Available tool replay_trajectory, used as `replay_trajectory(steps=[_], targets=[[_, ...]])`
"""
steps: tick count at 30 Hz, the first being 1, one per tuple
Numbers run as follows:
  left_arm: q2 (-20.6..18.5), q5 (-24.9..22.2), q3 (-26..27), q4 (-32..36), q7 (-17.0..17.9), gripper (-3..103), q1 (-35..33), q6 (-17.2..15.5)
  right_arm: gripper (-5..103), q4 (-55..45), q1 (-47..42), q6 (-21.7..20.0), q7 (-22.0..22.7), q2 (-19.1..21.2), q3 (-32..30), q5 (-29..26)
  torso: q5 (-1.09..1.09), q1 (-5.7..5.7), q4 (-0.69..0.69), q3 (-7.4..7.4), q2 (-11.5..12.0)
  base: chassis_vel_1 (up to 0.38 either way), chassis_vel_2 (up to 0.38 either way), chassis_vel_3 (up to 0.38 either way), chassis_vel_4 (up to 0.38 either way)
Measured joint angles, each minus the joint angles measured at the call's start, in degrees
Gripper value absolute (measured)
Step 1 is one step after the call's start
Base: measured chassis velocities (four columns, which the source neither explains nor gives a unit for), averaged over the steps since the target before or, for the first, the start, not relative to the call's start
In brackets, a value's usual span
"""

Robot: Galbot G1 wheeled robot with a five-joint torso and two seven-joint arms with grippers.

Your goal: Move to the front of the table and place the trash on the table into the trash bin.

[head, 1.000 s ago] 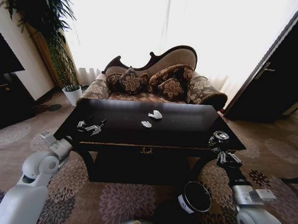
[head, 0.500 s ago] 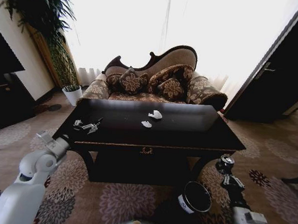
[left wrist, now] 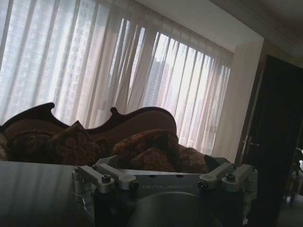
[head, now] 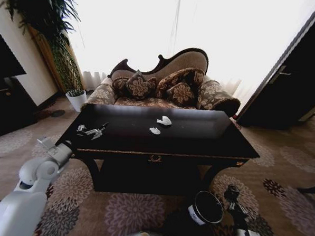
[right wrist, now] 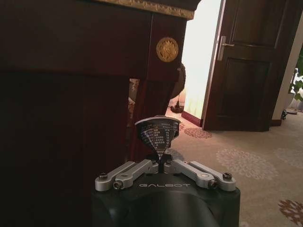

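The table (head: pixel 199 136) stands square ahead, a long slab of dark wood with a glossy black top that mirrors the bright window, a small gold ornament (head: pixel 155 158) on its front apron and curved legs on a carpet patterned with big flowers. Two crumpled white paper bits (head: pixel 164 120) lie near the middle of the top, one just in front of the other, small and wrinkled against the shine. The right gripper (head: pixel 231 195) hangs low, below the tabletop's edge and off the table's front right corner, just beside the bin (head: pixel 206 208), a small black cylinder with a round open mouth and a white label on its side, standing on the carpet in front of the table. In the right wrist view the gripper's (right wrist: pixel 163 163) grey metal fingers (right wrist: pixel 134 171) are pinched together on a dark crushed can (right wrist: pixel 157 134), its printed skin creased down to a point where they grip it, with the table leg and a gold rosette behind. The left gripper (head: pixel 45 142) hovers over the table's left end, its silvery fingers above the black surface. In the left wrist view its grey fingers (left wrist: pixel 106 176) sit spread wide apart at either side of the body with nothing between them, the table's dark top stretching ahead toward a carved sofa (left wrist: pixel 94 137) with brocade cushions.
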State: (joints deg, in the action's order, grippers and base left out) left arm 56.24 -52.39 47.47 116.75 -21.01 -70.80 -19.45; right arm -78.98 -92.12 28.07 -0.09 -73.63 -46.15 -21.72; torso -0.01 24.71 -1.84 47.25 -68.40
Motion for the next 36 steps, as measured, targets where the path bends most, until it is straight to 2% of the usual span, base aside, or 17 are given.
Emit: replay_trajectory(steps=[8, 11, 16, 23, 34, 36], targets=[[-0.2, -0.4, 0.8, 0.9, 0.0, 100, -0.1, -0.1, 0, 8.1, 3.6, -0.2, -1.3, -0.6, 1.1, 1.6, -0.01, 0.00, -0.01, 0.00, 0.0, 0.000, 0.000, 0.000, 0.000], [-0.3, -0.8, 1.3, 1.3, 0.1, 100, -0.3, -0.3, 0, 14.5, 6.5, 0.2, -2.1, -1.1, 1.8, 5.5, 0.01, 0.00, -0.02, 0.00, 0.0, 0.000, 0.000, 0.000, 0.000], [-0.6, -1.4, 2.4, 1.8, 0.1, 100, -0.9, -0.3, 0, 19.9, 9.1, 0.4, -2.6, -1.4, 2.0, 7.0, 0.01, 0.00, -0.01, 0.00, 0.0, 0.000, 0.000, 0.000, 0.000], [-0.6, -3.9, 4.5, 2.3, 0.6, 100, -1.1, -1.0, 0, 23.2, 10.9, 1.0, -5.0, -1.4, 2.0, 6.9, 0.00, 0.00, -0.01, 0.00, 0.0, 0.000, 0.000, 0.000, 0.000], [-1.0, -4.3, 5.5, 3.0, 0.6, 100, -2.2, -1.2, 0, 23.3, 11.5, 0.9, -5.5, -1.3, 1.9, 6.4, 0.00, 0.00, -0.01, 0.00, 0.0, 0.000, 0.000, 0.000, 0.000], [-1.0, -4.3, 5.6, 3.0, 0.6, 100, -2.3, -1.2, 10, 23.0, 11.4, 0.7, -5.5, -1.3, 1.9, 6.2, 0.00, 0.00, 0.00, 0.00, 0.0, 0.000, 0.000, 0.000, 0.000]])
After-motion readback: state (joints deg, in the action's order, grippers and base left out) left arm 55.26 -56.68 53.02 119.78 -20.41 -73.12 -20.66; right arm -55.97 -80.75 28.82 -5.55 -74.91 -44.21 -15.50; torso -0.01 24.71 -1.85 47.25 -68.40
